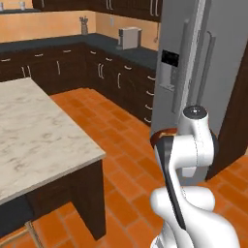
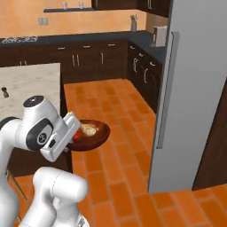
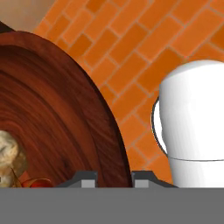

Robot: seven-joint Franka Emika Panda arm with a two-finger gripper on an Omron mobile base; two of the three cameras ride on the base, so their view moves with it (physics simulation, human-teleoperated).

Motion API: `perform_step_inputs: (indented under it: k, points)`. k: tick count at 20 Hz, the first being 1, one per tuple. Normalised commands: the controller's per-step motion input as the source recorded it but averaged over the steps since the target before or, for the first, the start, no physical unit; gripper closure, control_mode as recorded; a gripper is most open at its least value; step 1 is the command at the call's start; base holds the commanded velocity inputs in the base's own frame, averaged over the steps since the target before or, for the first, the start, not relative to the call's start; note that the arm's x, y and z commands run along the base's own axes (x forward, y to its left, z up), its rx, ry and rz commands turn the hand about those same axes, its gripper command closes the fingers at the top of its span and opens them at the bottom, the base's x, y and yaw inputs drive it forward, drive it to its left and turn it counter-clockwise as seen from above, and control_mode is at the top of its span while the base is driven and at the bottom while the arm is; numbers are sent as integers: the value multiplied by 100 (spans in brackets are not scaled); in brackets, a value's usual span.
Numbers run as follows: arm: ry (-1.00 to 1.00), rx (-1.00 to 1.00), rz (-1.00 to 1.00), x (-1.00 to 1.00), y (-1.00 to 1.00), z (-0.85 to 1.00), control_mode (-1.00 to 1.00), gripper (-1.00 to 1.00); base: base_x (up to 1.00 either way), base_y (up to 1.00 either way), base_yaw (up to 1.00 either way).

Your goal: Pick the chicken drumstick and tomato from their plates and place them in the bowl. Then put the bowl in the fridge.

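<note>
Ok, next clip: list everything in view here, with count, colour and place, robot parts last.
bowl: one, dark reddish-brown wood, held above the floor in front of the arm
drumstick: one, golden-tan, inside the bowl
tomato: one, red, inside the bowl beside the drumstick
fridge: one, grey, right door open, to the right
island: one, pale marble top on dark base, to the left
pepper mill: one, dark, on the island
cabinets: dark brown run with dark counter along the orange back walls
coffee machine: one, pale, on the counter near the fridge
floor: orange tile
gripper: one, fingers shut on the bowl's rim
</note>
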Motion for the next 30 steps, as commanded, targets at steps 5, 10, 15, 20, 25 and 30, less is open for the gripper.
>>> perform_step_inputs:
  k: [5,10,15,20,25,30]
  points:
    - [0,0,0,0,0,0,100,100,57,-38,40]
    - [0,0,0,0,0,0,100,100,84,-41,36]
    - [0,0,0,0,0,0,100,100,94,-27,19]
    - [0,0,0,0,0,0,100,100,99,-7,8]
    - [0,0,0,0,0,0,100,100,99,-4,5]
    - [0,0,0,0,0,0,100,100,87,-37,1]
